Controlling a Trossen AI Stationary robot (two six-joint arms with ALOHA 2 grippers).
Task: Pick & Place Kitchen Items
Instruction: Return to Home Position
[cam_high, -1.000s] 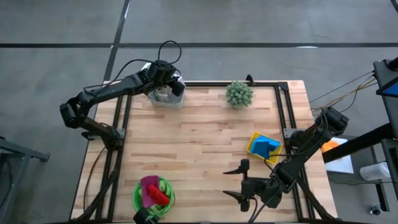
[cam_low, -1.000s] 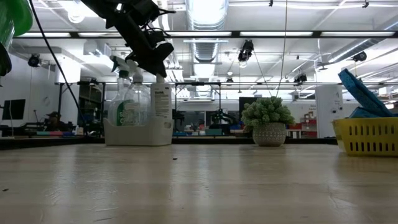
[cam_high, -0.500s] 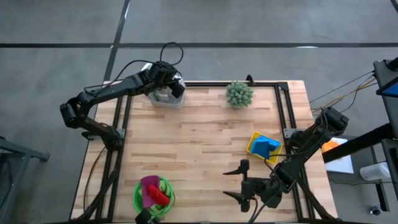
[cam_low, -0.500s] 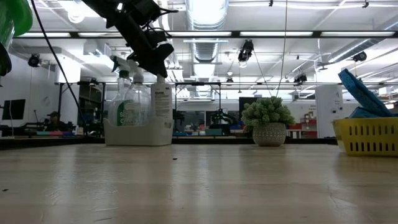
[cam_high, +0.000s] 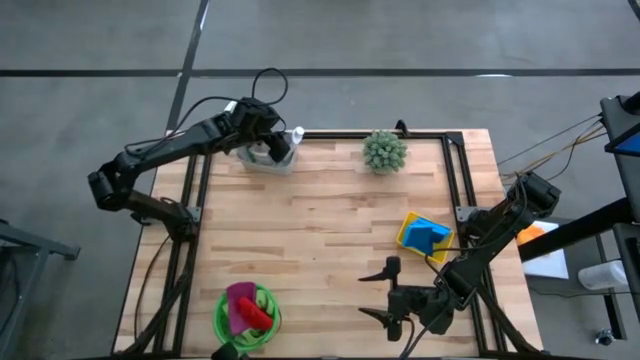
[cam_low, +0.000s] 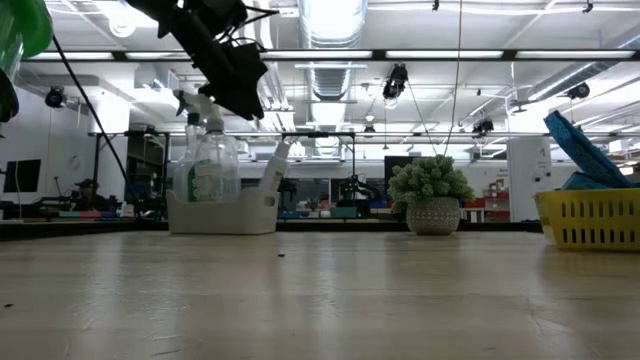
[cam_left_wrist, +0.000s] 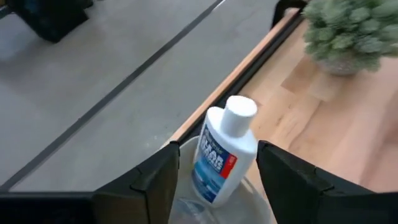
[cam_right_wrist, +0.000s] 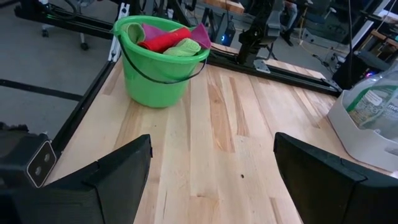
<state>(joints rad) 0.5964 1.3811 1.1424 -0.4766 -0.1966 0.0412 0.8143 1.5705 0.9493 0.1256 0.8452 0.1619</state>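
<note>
A small white bottle with a blue label leans tilted in the white caddy at the table's far left. Its lower end is inside the caddy, its cap points toward the table's right, and it also shows in the low view. Clear spray bottles stand upright in the same caddy. My left gripper hovers above the caddy, open, one finger on either side of the bottle and apart from it. My right gripper is open and empty near the table's front edge.
A green bucket with pink, red and green cloths stands at the front left. A yellow basket with blue sponges sits at the right. A spiky potted plant stands at the far edge. Bare wood lies between them.
My left gripper has drawn back from the white bottle's top, toward the table's left edge. The bottle, upright in the caddy before, has tipped and now leans toward the table's right with its lower end still in the caddy.
</note>
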